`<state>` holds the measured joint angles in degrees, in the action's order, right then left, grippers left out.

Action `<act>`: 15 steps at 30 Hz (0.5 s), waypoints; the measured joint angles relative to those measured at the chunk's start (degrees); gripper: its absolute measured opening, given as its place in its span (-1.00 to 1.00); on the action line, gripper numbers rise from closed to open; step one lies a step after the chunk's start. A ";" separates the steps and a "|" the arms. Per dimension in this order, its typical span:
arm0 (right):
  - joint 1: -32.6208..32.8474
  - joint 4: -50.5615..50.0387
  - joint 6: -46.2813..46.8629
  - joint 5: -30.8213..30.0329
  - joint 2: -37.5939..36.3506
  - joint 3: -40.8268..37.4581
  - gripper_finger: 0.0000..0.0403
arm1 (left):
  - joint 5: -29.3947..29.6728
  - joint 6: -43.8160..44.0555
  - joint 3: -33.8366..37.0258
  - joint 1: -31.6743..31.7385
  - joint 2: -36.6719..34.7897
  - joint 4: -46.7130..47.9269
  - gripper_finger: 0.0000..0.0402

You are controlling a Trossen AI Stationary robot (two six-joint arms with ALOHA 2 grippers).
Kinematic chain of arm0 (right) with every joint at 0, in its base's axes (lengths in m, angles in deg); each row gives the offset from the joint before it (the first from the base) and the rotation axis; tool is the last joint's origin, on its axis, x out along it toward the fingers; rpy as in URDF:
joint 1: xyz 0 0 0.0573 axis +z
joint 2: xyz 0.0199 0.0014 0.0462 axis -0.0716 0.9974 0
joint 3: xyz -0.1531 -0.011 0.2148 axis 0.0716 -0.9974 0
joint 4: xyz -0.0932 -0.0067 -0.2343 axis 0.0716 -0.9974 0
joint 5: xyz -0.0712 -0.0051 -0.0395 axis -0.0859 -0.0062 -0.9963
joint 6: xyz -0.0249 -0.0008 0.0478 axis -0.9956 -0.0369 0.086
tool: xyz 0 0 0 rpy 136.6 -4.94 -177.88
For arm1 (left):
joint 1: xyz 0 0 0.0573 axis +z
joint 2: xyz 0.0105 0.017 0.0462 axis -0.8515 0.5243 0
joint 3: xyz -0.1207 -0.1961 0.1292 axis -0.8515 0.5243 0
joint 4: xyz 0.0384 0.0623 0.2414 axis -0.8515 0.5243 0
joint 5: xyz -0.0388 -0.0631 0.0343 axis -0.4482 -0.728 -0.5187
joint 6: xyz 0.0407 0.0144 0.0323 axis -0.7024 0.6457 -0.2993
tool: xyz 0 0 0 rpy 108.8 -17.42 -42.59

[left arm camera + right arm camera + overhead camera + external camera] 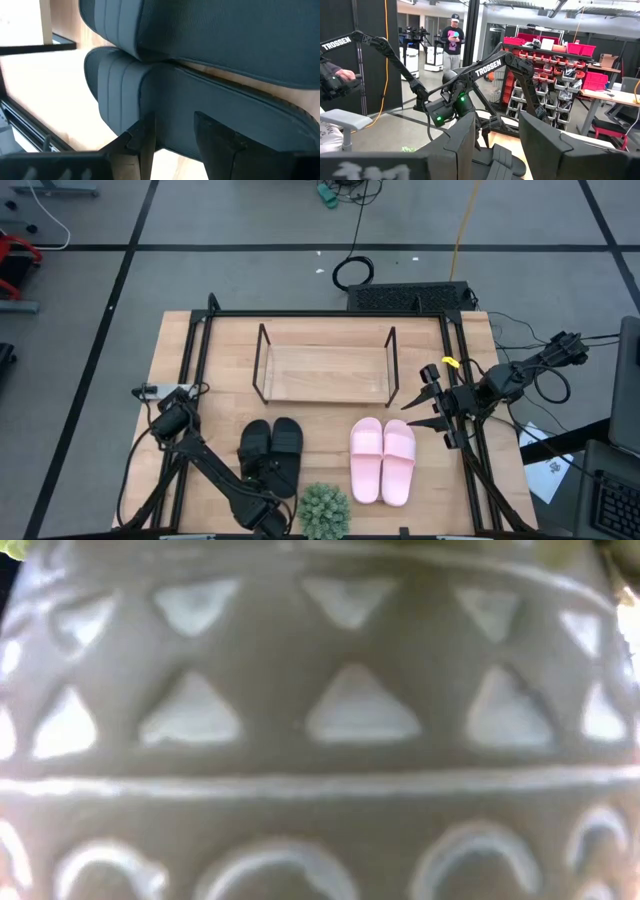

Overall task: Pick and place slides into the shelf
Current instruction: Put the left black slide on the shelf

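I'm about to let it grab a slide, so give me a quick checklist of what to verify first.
1. Shelf free for slides: ok, board bare.
2. Left gripper open: ok, at the black slides.
3. Slide gripped: not ok, fingers not closed on it.
4. Right gripper out of the way: ok, open, beside the pink slides, apart from them.
5. Low view usable: not ok, a patterned surface fills it.
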<state>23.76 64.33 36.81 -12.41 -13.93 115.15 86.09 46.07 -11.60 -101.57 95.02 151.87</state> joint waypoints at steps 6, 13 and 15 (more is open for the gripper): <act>0.01 -0.07 0.02 0.00 0.00 0.00 -0.29 | 0.29 -1.57 0.00 0.62 0.00 0.00 -0.32; 0.02 -1.53 -0.04 0.00 0.00 0.00 -0.29 | -2.95 -0.73 -0.09 2.59 0.01 0.02 -0.32; 0.00 -1.55 -0.07 0.00 0.00 0.00 -0.29 | -7.37 -0.73 -0.09 3.29 -0.18 0.02 -0.32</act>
<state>23.75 62.78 36.74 -12.41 -13.93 115.15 78.72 45.34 -11.69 -98.28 94.84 151.89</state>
